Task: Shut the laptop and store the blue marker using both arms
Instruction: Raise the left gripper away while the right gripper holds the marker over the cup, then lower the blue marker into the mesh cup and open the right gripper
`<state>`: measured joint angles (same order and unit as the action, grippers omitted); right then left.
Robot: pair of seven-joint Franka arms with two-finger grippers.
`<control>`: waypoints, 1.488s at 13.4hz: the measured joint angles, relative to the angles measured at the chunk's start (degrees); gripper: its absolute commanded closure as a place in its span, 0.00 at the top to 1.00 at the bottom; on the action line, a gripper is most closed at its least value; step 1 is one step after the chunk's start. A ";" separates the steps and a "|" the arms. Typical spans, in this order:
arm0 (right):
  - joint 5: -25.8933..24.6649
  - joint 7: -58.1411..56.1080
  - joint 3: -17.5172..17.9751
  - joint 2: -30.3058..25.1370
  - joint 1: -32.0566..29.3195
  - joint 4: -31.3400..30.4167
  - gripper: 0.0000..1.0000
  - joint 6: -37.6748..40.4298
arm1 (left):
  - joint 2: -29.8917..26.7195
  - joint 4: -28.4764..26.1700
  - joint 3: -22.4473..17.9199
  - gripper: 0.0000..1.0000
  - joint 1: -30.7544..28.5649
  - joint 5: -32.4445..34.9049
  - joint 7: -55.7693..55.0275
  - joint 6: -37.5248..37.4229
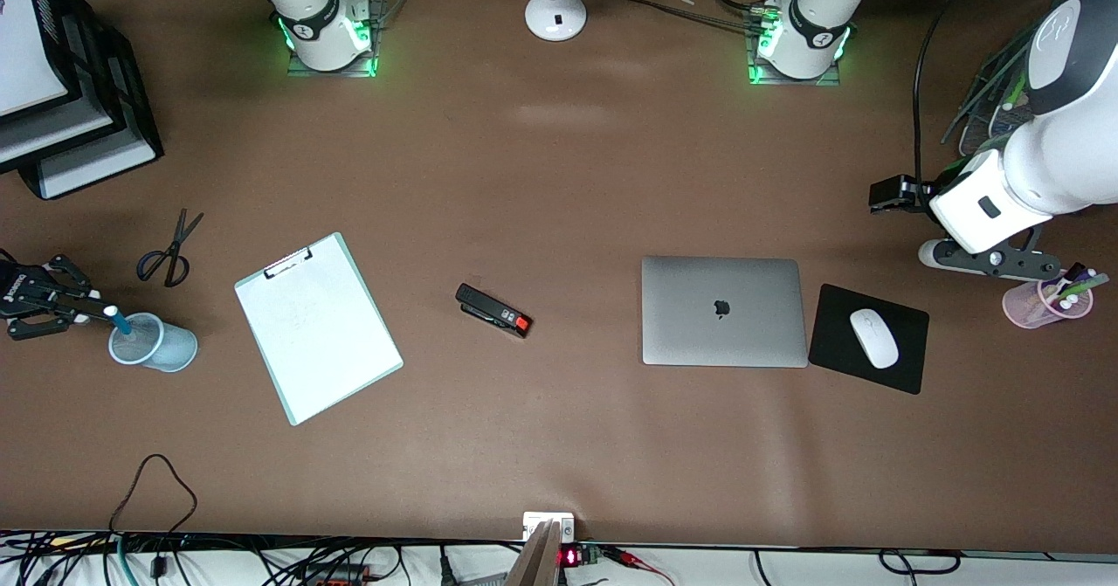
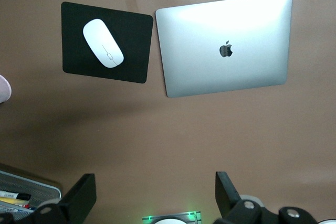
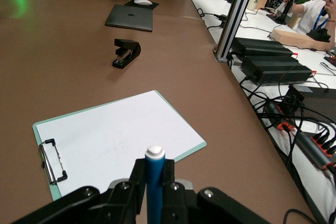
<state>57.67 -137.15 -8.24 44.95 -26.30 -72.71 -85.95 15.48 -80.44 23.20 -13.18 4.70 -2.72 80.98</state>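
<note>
Standing upright in the right claw (image 1: 92,311), the blue marker (image 1: 116,318) has its white tip up and its lower end still above the pale blue cup (image 1: 153,342) at the right arm's end of the worktop (image 1: 559,175). The right wrist view shows the fingers (image 3: 137,182) clenched on the marker's barrel, so the storing step looks to be in hand and nearly finished. The laptop (image 1: 723,311) lies shut, lid down with the apple logo showing, toward the left arm's end, just beside the black mouse pad (image 1: 908,341) that carries a white mouse (image 1: 873,338); that half of the job appears done. The left claw (image 1: 983,258) hangs over the worktop near a pink cup of pens (image 1: 1046,299), released, its jaws spread wide with nothing between them, and waits. What seems called for next is to lower the marker into the cup and let go, then lift straight up without tipping the cup. A clipboard (image 1: 316,327), a stapler (image 1: 493,310) and scissors (image 1: 169,254) lie between the two ends.
</note>
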 measured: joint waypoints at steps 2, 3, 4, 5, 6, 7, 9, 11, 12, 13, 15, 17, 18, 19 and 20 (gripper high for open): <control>0.01 -0.71 0.00 1.06 -0.03 0.00 0.00 0.00 | -0.98 -0.70 -1.19 1.00 0.27 -0.35 0.28 0.90; 0.02 -1.27 0.00 1.44 -0.07 0.01 0.00 0.00 | -2.32 -2.21 -2.97 1.00 0.69 -1.60 0.52 3.11; 0.02 -1.51 0.00 1.75 -0.11 0.02 0.00 0.00 | -4.37 -4.92 -5.53 1.00 1.72 -2.81 0.81 6.16; 0.02 -1.62 0.00 2.08 -0.22 0.02 0.00 0.00 | -6.99 -8.17 -9.34 1.00 3.97 -3.52 1.06 8.73; 0.03 -1.71 0.00 2.36 -0.41 0.02 0.00 0.00 | -9.45 -10.90 -13.38 1.00 6.88 -3.80 1.33 9.99; 0.03 -1.82 0.00 2.62 -0.68 0.02 0.00 -0.02 | -11.43 -12.78 -16.62 1.00 9.35 -3.86 1.41 10.75; 0.03 -2.84 0.00 2.99 -1.39 0.02 0.00 -0.05 | -14.27 -15.11 -19.98 1.00 11.84 -3.87 1.54 12.71; 0.04 -3.39 0.00 3.48 -1.94 0.05 0.00 -0.14 | -15.60 -16.63 -20.39 1.00 12.48 -3.87 1.55 13.01; 0.05 -3.54 0.00 3.80 -2.03 0.05 0.01 -0.39 | -15.58 -16.75 -20.37 1.00 12.60 -3.87 1.55 12.93; 0.06 -3.63 0.01 4.13 -2.04 0.07 0.01 -0.66 | -15.43 -16.75 -20.38 1.00 12.60 -3.87 1.55 12.94; 0.07 -3.76 0.06 4.75 -2.04 0.12 0.01 -0.93 | -15.15 -16.69 -20.39 1.00 12.60 -3.87 1.31 12.96; 0.12 -4.47 0.07 5.34 -2.08 0.14 0.01 -1.81 | -14.99 -16.58 -20.33 1.00 12.75 -3.88 -1.11 12.95; 0.17 -4.80 0.06 5.54 -2.12 0.14 0.01 -2.55 | -14.95 -16.54 -20.18 1.00 12.94 -3.89 -2.52 12.60; 0.22 -4.95 0.07 5.66 -2.14 0.14 0.01 -3.29 | -14.93 -16.46 -20.05 1.00 13.21 -3.89 -3.33 11.59; 0.27 -4.98 0.07 5.67 -2.15 0.15 0.01 -3.83 | -14.94 -16.32 -19.98 1.00 13.44 -3.89 -3.67 10.51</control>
<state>57.94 -142.13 -8.18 50.62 -28.45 -72.56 -89.78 0.54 -96.76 3.22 0.26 0.80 -6.39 91.49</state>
